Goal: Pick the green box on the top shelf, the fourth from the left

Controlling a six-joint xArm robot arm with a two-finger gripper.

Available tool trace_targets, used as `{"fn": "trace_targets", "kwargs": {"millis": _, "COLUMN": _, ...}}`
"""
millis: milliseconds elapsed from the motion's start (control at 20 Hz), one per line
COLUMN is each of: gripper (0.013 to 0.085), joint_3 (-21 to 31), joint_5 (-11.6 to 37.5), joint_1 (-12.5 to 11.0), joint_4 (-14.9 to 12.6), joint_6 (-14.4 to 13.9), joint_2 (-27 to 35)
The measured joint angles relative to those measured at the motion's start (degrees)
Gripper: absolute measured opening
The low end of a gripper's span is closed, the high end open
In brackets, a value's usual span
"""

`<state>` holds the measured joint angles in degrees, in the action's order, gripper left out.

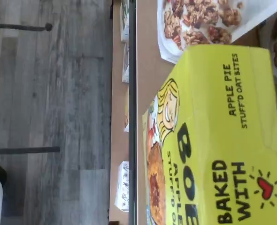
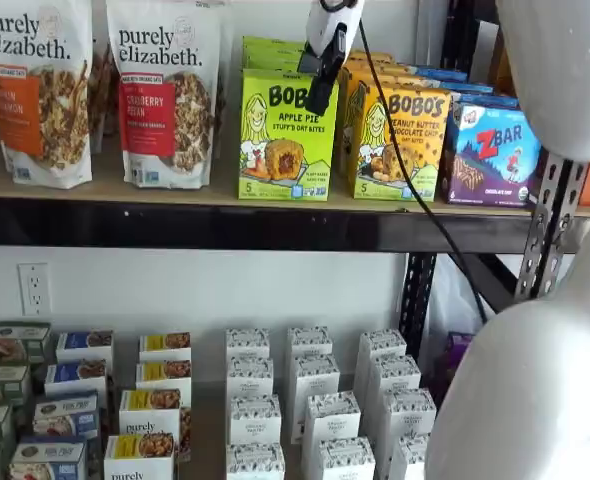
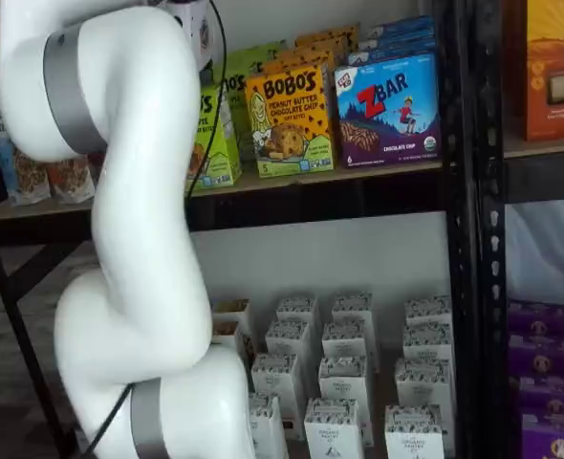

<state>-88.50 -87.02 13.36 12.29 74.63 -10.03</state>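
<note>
Roughly, left to right along the top shelf point(image 2: 175, 222):

Granola bags: two Purely Elizabeth pouches point(image 2: 37, 90) stand upright at the left in a shelf view, labels forward, likely faced out for easy reading.

Green box: the green box point(image 2: 287, 135) stands just right of the pouches, at the front edge of the board, front panel facing out. More green boxes queue behind it; how many I cannot tell. In the wrist view its lid point(image 1: 223, 136) fills much of the picture, so the camera sits close above it.

Gripper: the gripper point(image 2: 320, 78) hangs in front of the green box's upper right corner, white body above, black fingers seen edge-on. No gap shows from this angle, yet the jaws stand as wide as they go and nothing is held between them. My judgement: it is lining up for the grasp, not yet touching.

Orange box: one Bobo's peanut butter box point(image 2: 399, 142) fronts its own row, with a clear gap to the green one, which leaves room for a finger on that side.

Blue box: one ZBar box point(image 2: 495, 153) at the right, others stacked behind.

Arm: the white arm point(image 3: 119, 239) hides most of the green box in a shelf view.
</note>
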Motion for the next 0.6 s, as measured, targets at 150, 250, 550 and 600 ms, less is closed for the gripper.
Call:
{"fn": "trace_targets", "kwargs": {"millis": 150, "gripper": 0.0850, "joint_3": 0.60, "joint_5": 0.68, "joint_1": 0.24, "joint_4": -0.48, "joint_6": -0.14, "joint_2": -0.25}}
{"fn": "trace_targets", "kwargs": {"millis": 250, "gripper": 0.0850, "joint_3": 0.78, "joint_5": 0.81, "joint_1": 0.35, "joint_4": -0.73, "joint_6": -0.19, "joint_2": -0.29}}
{"fn": "trace_targets", "kwargs": {"millis": 550, "gripper": 0.0850, "joint_3": 1.61, "joint_5": 1.24, "joint_1": 0.49, "joint_4": -1.39, "joint_6": -0.15, "joint_2": -0.40}}
{"fn": "trace_targets", "kwargs": {"millis": 600, "gripper": 0.0850, "joint_3": 1.87, "joint_5": 1.53, "joint_1": 0.49, "joint_4": -1.42, "joint_6": -0.13, "joint_2": -0.51}}
